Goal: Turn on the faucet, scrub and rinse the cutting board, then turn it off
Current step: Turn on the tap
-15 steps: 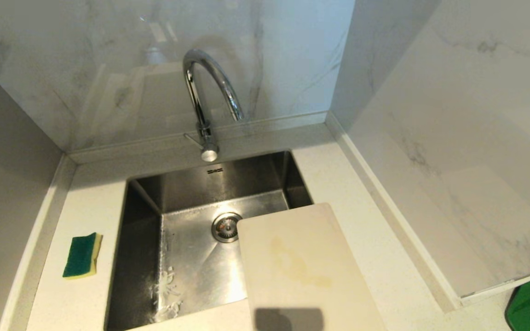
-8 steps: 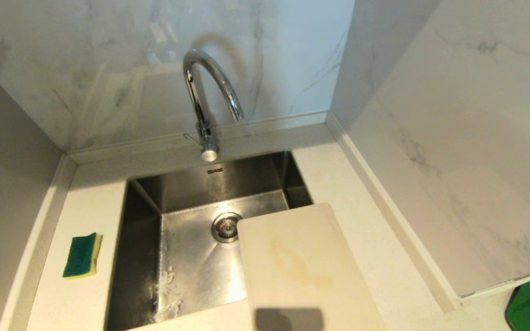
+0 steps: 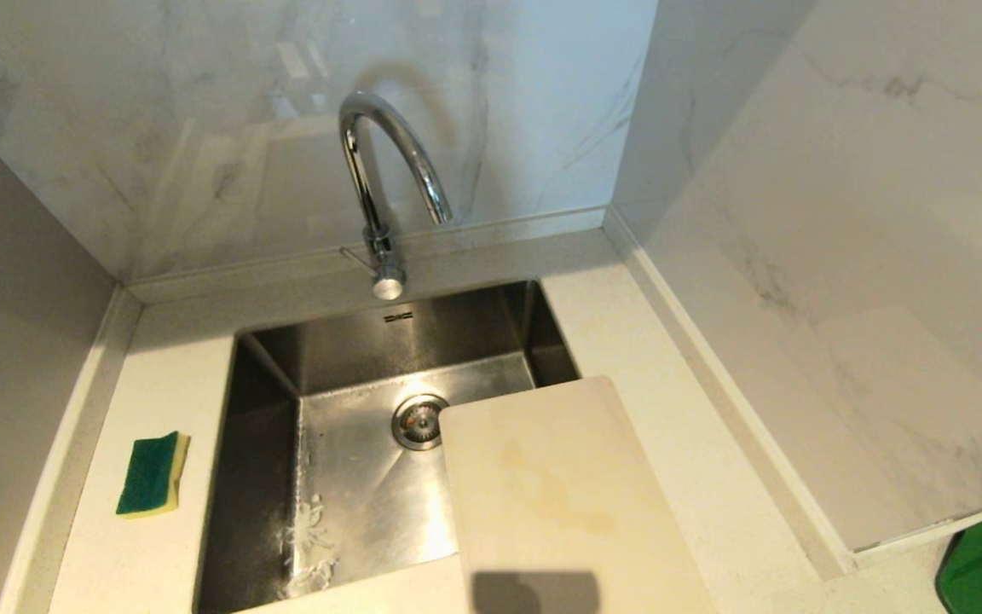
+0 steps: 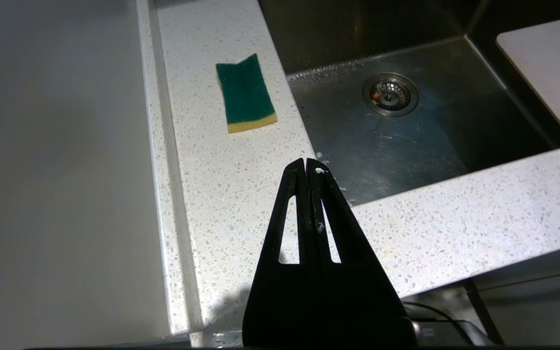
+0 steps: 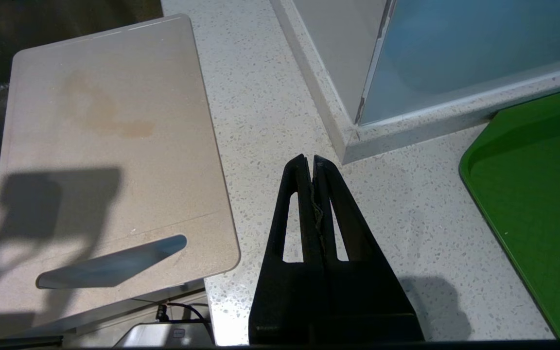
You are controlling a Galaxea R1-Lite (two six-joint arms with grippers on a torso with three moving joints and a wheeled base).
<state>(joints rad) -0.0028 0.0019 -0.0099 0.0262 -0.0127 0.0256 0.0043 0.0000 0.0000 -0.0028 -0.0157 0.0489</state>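
The chrome gooseneck faucet (image 3: 384,192) stands behind the steel sink (image 3: 269,443), with no water running. The cream cutting board (image 3: 551,495) with a yellowish stain lies over the sink's right front corner and the counter; its handle slot (image 5: 110,265) shows in the right wrist view. My left gripper (image 4: 307,167) is shut and empty above the counter's front left, short of the sponge (image 4: 245,93). My right gripper (image 5: 309,163) is shut and empty over the counter just right of the cutting board (image 5: 110,146). Neither arm shows in the head view.
A green and yellow sponge (image 3: 152,474) lies on the counter left of the sink. A bright green tray (image 5: 537,204) sits at the far right. Marble walls enclose the back and right; a grey panel (image 3: 5,341) stands on the left.
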